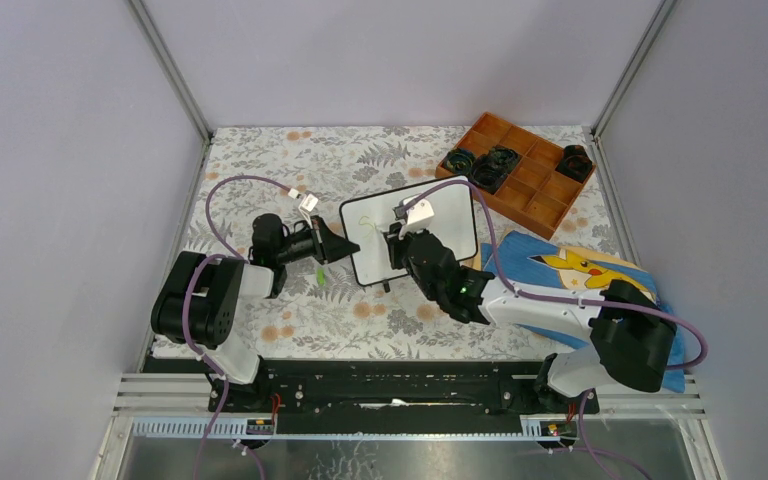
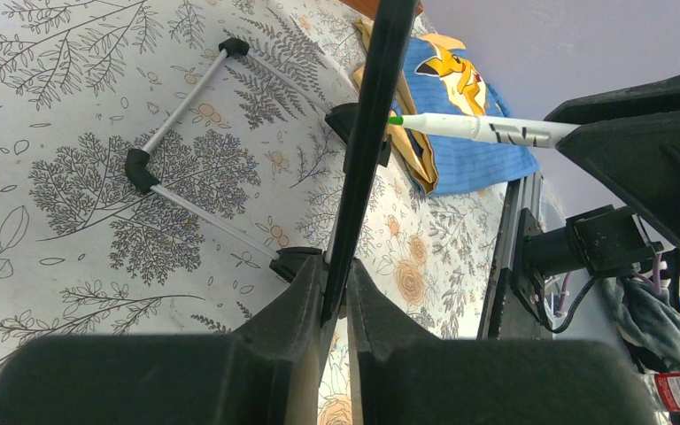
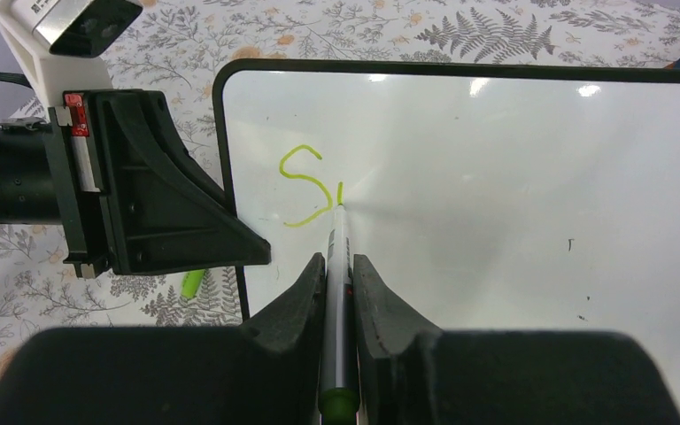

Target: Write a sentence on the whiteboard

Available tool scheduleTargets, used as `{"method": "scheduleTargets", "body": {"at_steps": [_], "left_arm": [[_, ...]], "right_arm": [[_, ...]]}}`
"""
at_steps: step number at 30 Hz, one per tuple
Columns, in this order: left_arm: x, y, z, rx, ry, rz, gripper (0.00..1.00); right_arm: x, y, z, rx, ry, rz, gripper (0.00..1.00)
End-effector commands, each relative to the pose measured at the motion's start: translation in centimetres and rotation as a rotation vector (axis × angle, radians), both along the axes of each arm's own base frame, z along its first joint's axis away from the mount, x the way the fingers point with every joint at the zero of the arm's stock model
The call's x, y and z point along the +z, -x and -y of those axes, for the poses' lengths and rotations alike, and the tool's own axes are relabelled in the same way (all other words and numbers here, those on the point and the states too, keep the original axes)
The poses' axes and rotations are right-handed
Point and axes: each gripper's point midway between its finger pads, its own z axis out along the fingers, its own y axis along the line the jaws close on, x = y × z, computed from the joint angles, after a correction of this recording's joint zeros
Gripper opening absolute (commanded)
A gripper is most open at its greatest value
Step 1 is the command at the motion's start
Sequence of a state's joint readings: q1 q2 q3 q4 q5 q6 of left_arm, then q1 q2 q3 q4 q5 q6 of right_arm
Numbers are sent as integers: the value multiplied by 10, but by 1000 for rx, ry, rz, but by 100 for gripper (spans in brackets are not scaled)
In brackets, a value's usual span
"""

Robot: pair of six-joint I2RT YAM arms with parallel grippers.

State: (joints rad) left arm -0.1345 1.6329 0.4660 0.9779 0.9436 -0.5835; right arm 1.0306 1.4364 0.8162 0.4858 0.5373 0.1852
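Your L arm reaches in sideways, left gripper [image 2: 336,297] clamped on whiteboard [image 1: 445,215] left frame edge, mid-table. R arm angles fwd, right gripper [image 3: 340,266] pinching 1 marker [image 3: 340,243], tip touching board. Green sentence [image 3: 301,181]: just "S" + 1 stroke. Floral tablecloth [image 1: 290,160], grey walls [image 1: 60,150].

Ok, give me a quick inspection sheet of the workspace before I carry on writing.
Surface: floral tablecloth, flat.
Job's things: whiteboard stands on its feet; green S and the start of another stroke are written.
Clutter: green cap beside the board; tray with black parts; Pikachu cloth.
Grippers: left gripper clamps the board's edge; right gripper holds the marker, tip on the board.
Cables: purple cables loop along both arms.
Surroundings: plain walls.
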Motion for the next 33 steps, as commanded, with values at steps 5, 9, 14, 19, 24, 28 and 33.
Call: {"method": "scheduleTargets", "body": {"at_steps": [5, 9, 14, 19, 24, 28, 33], "left_arm": [[-7, -5, -1, 28, -28, -18, 0], [-7, -5, -1, 28, -28, -19, 0], [-8, -5, 0, 24, -30, -20, 0], [-8, -4, 0, 22, -32, -20, 0], [-8, -4, 1, 19, -33, -20, 0], [-9, -4, 1, 18, -35, -21, 0], [-9, -3, 1, 18, -37, -22, 0]], "right_arm": [[-3, 2, 12, -18, 1, -21, 0], [2, 1, 11, -19, -10, -12, 0], [14, -3, 5, -22, -29, 10, 0], [24, -9, 1, -30, -32, 28, 0], [28, -13, -1, -37, -34, 37, 0], [30, -18, 1, -49, -35, 40, 0], [30, -23, 7, -71, -32, 40, 0]]}}
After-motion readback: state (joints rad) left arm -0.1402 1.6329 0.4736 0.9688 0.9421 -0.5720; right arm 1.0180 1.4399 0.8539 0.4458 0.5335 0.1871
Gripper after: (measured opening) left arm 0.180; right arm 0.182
